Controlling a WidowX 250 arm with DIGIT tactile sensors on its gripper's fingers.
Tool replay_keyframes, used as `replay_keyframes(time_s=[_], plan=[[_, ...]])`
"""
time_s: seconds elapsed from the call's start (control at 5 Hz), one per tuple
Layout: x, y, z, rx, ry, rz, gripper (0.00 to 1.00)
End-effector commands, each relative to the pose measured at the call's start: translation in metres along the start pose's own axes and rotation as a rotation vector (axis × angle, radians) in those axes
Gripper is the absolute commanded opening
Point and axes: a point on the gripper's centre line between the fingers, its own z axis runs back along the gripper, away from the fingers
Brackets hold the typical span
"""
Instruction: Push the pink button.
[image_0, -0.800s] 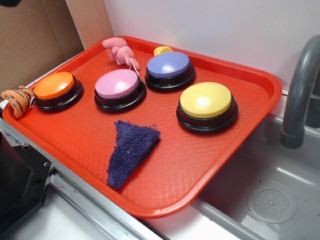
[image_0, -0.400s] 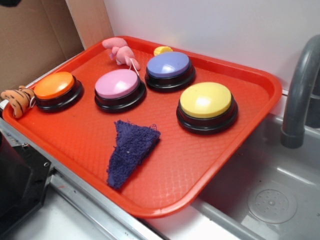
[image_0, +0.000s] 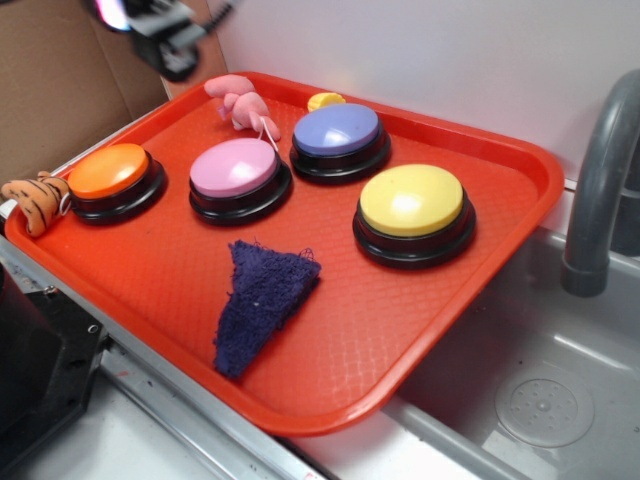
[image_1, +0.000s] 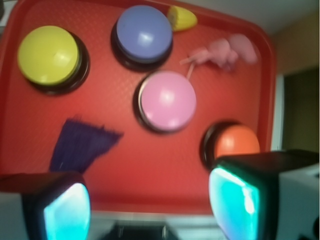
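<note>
- Pink button (image_0: 236, 167) (image_1: 167, 100): round, pale pink top on a black base. It sits on the red tray (image_0: 400, 320) (image_1: 150, 175), near the middle-left. Nothing but a toy's string is touching it.
- Just behind the pink btn, a bit to the right: the blue-purple button (image_0: 337, 130) (image_1: 143, 33). Close, but a small gap shows betw. them.
- Behind the pink btn, to the left: a small pink plush toy (image_0: 238, 99) (image_1: 223, 52). Its string reaches the pink btn's back edge.
- Left of the pink btn: the orange button (image_0: 108, 171) (image_1: 236, 141), near the tray's left rim.
- Right of the pink btn, well apart: the yellow button (image_0: 412, 201) (image_1: 48, 48).
- In front of the pink btn: a dark purple cloth (image_0: 258, 300) (image_1: 80, 143), lying flat, not touching it.
- Far behind, past the blue-purple btn: a small yellow thing (image_0: 326, 101) (image_1: 182, 18) by the back rim.
- Off the tray's left rim: a striped orange toy (image_0: 33, 198).
- Room: tray rests across a gray sink (image_0: 540, 400), w/ a gray tap (image_0: 600, 190) on the right. White wall (image_0: 450, 50) behind, brown cardboard (image_0: 60, 90) on the left.
- Gripper (image_0: 165, 35) (image_1: 150, 202): up high, behind and left of the pink btn, well apart from it. Wrist view: the two fingers (image_1: 235, 197) are wide apart, nothing betw. them, touching nothing. It's blurry in the outside view.
</note>
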Motion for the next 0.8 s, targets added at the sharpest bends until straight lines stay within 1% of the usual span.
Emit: replay_keyframes(time_s=[0.0,0.2,0.4,0.6], plan=[[0.026,0.018,-0.061,0.010,-0.036,-0.017,1.00],[0.026,0.032,-0.090,-0.050,-0.020,0.015,1.00],[0.031,0.045,-0.106,-0.028,0.003,0.032,1.00],[0.048,0.039,-0.129,-0.023,0.035,-0.003,1.00]])
